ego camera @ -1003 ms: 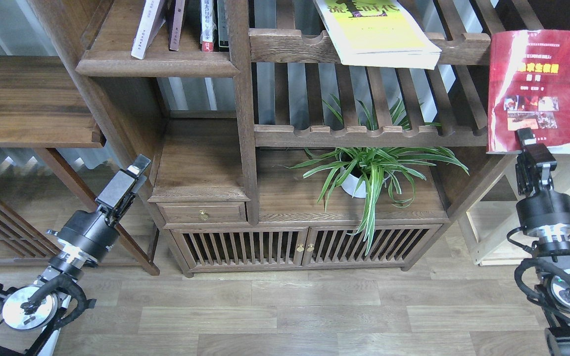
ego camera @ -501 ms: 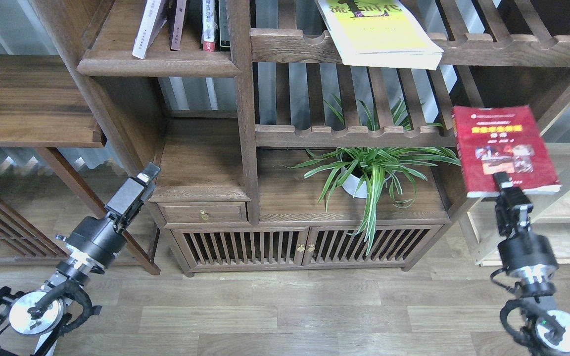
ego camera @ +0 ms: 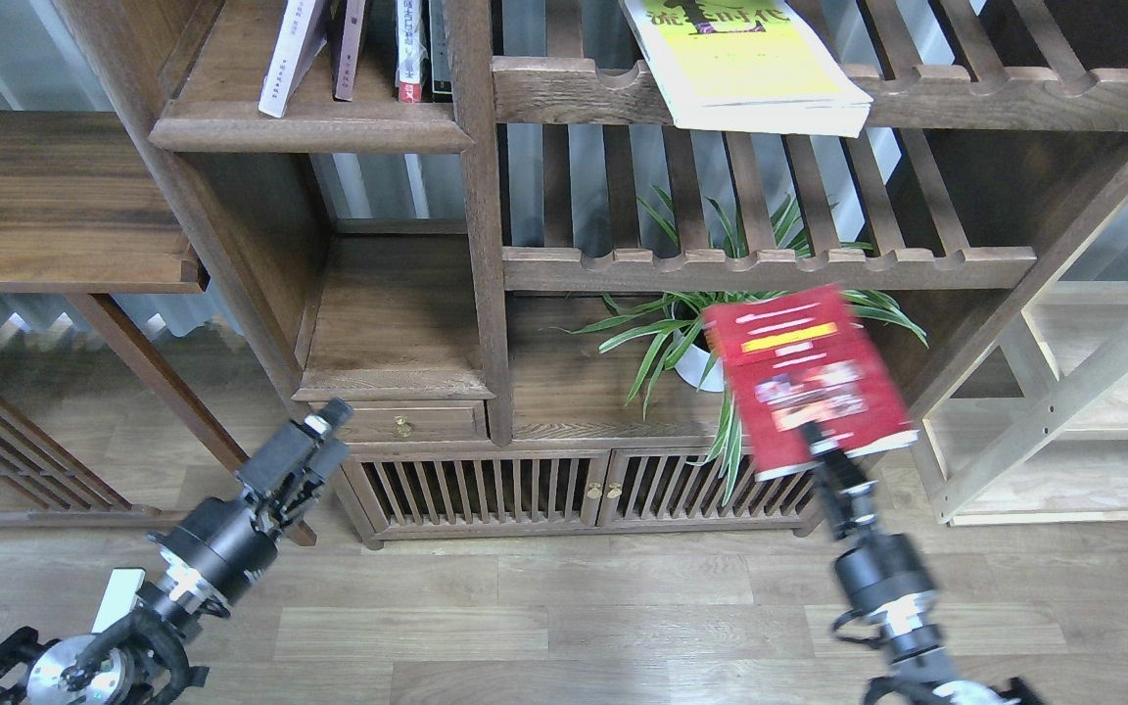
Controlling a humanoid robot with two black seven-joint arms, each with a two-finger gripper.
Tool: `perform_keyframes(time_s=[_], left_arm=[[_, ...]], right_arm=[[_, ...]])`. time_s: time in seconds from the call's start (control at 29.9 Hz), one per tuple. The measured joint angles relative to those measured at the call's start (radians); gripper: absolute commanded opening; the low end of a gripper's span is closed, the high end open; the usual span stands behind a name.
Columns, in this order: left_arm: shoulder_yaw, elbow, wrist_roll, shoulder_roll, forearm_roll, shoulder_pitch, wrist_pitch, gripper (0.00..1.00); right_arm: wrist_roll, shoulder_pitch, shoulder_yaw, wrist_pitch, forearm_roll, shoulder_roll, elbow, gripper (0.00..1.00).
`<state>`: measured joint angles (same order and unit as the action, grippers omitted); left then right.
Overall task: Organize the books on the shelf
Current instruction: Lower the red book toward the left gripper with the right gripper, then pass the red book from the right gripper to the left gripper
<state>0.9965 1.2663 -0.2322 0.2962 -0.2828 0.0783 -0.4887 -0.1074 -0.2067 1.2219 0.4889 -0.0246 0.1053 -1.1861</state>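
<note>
Up top, red book [ego camera: 804, 377] — clamped above right end effector [ego camera: 817, 448].

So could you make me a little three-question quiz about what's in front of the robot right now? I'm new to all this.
1. True or false: the red book is lying on a shelf.
2. Which arm holds the red book? A) left B) right C) neither
3. Fill in: the yellow-green book lies on a ____ rack at the top.

Key:
1. False. It is up in the air, in front of the plant, gripped at its lower edge by the right gripper.
2. B. The left gripper holds nothing; whether its fingers are open is hard to tell.
3. Slatted; the book overhangs the front rail.
</note>
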Motion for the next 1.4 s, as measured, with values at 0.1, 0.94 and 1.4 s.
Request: perform_keyframes(time_s=[0.1, 0.94, 1.4], left_arm=[[-0.028, 0.0, -0.026, 0.019, -0.052, 0.0, 0.0, 0.93], [-0.219, 0.051, -0.105, 0.109, -0.253, 0.007, 0.0, 0.9], [-0.26, 0.036, -0.105, 0.105, -0.256, 0.002, 0.0, 0.86]], right_arm=[[0.0, -0.001, -0.076, 0.0, 0.032, -0.057, -0.018, 0.08], [-0.006, 0.001, -0.33, 0.0, 0.077, -0.105, -0.023, 0.08], [-0.037, 0.032, -0.465, 0.0, 0.09, -0.105, -0.023, 0.09]])
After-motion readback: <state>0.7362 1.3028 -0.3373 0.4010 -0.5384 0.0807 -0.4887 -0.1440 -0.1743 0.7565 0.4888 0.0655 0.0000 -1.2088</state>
